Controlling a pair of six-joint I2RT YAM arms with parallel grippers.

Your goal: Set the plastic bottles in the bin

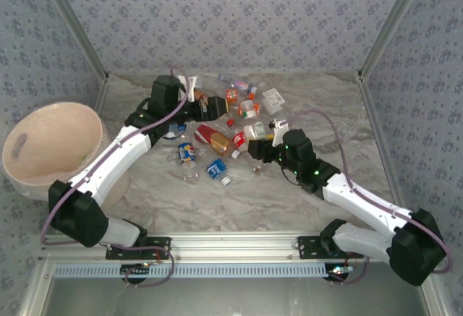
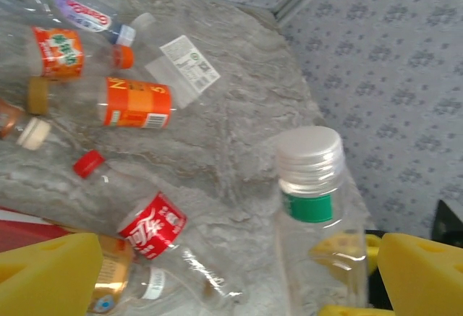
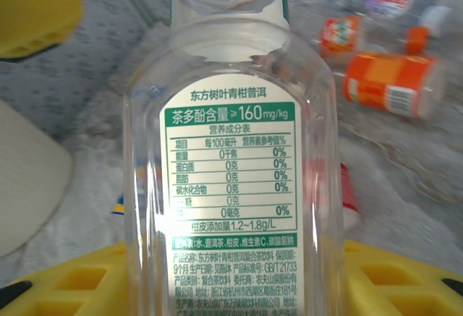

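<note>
Bin [image 1: 69, 146]: far left, beside my left arm [image 1: 108, 160].
Left tool [image 1: 211, 103]: released, jaws wide, at the bottles' [image 1: 217, 142] left edge.
Bottles: scattered on the table [image 1: 239, 200] between my tools.
Right tool [image 1: 265, 141]: clenched on a green-label bottle [image 3: 231, 186] at their right edge.

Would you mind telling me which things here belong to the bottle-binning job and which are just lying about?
Part of the job:
- green-labelled bottle, gripped by the right tool
- loose bottles on the table
- bin
- left tool, open

Just there:
- marbled table top
- patterned walls
- metal rail
</note>
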